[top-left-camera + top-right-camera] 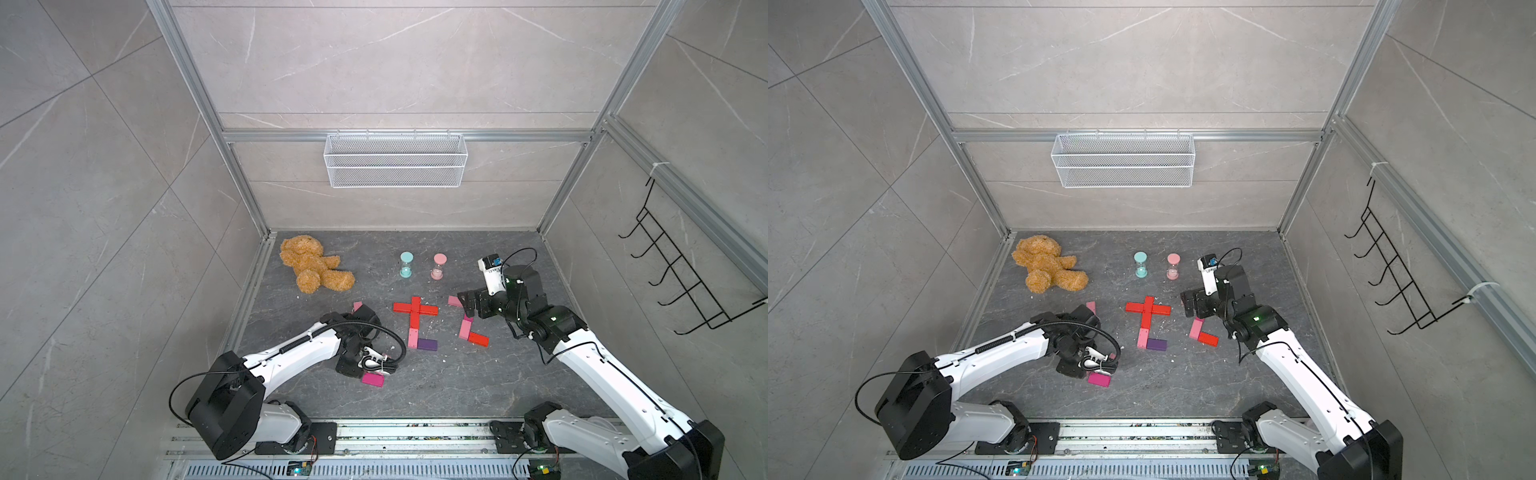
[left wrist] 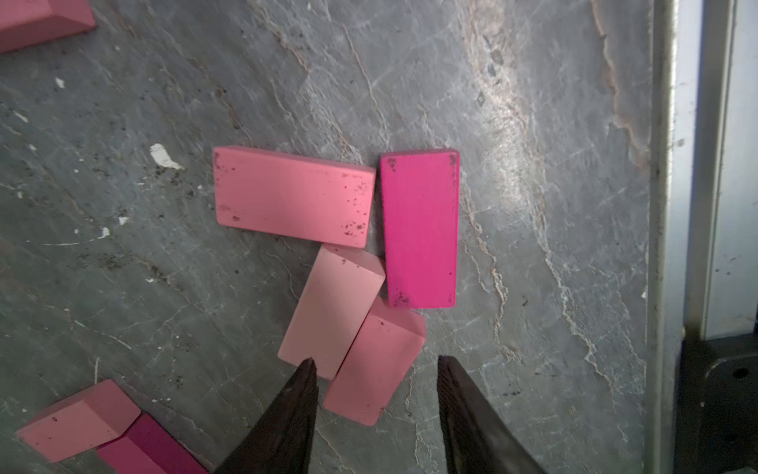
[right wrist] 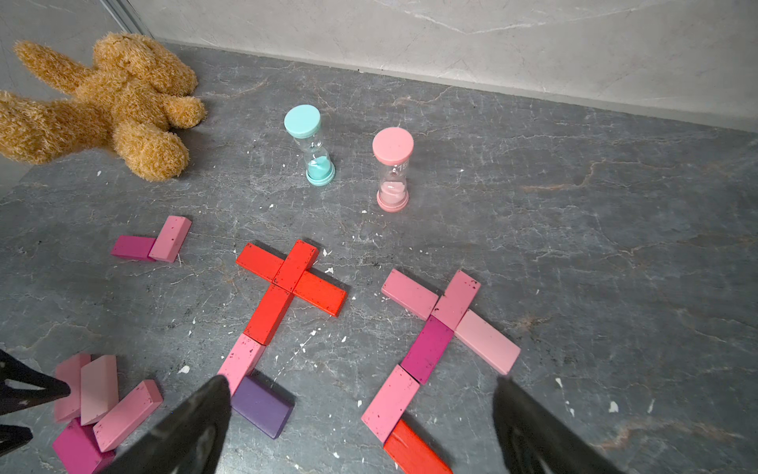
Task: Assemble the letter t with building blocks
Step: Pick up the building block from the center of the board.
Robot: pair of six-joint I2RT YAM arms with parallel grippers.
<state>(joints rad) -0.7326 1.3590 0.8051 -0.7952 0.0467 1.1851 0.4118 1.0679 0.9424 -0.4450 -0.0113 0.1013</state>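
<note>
Closing on the mid-pink block (image 2: 369,381) calls for a wrist correction first. The left gripper (image 2: 375,363) stands with jaws parted, gripping nothing, and one fingertip (image 2: 305,377) overlaps the pale pink block (image 2: 332,312) lying flush alongside. Shift clear so that only one block is pinched. Both blocks lie flat on the slate tabletop (image 2: 533,164). Their long axes are parallel and skewed to the closing line, with the far ends toward the magenta block (image 2: 418,230). The right gripper (image 3: 361,385) hangs fully spread, empty.
</note>
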